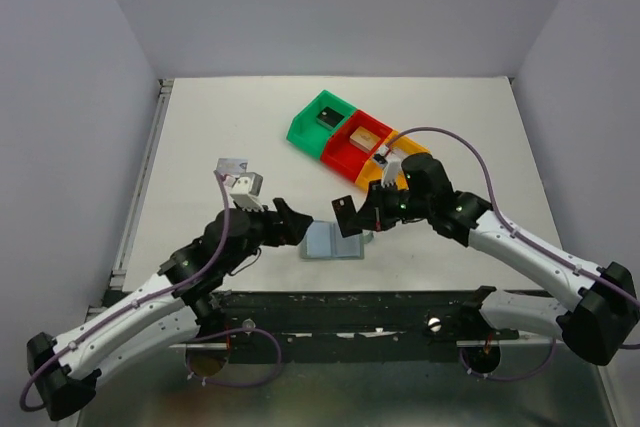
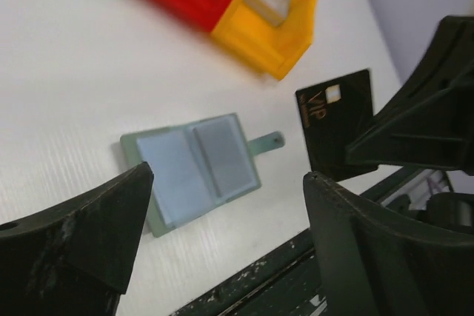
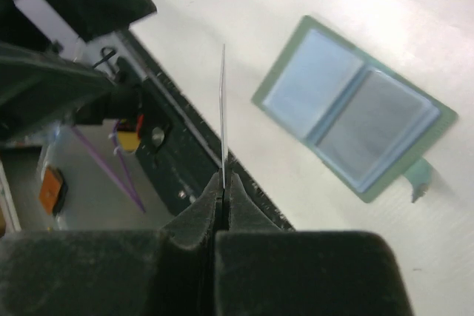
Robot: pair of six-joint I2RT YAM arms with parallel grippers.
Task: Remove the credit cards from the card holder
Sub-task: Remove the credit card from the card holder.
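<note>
Card holder (image 1: 332, 240), one only, lies opened flat close to the desk's (image 1: 200, 147) near edge, about midway along it. The left gripper (image 1: 297, 222) is just beside its left side with jaws spread wide and nothing in them. The right gripper (image 1: 362, 215) is near its far right corner, clamped on one black card (image 1: 345, 211) held upright, clear of the holder. The desk is white, with plain grey walls (image 1: 330, 7) on three sides. Three bins sit in a row toward the far right: one green bin (image 1: 310, 127), one red bin (image 1: 345, 155), one orange bin (image 1: 398, 169), each with a small item too small to name.

From the left wrist, the card holder (image 2: 194, 168) shows two panels and a small tab, framed between the parted fingers (image 2: 89, 227). The black card (image 2: 337, 123), marked VIP, hangs to its right in the right gripper (image 2: 422, 123).

From the right wrist, the right gripper (image 3: 224, 183) pinches the black card (image 3: 223, 109), seen edge-on; the card holder (image 3: 355, 109) lies on the desk to the right of it.
</note>
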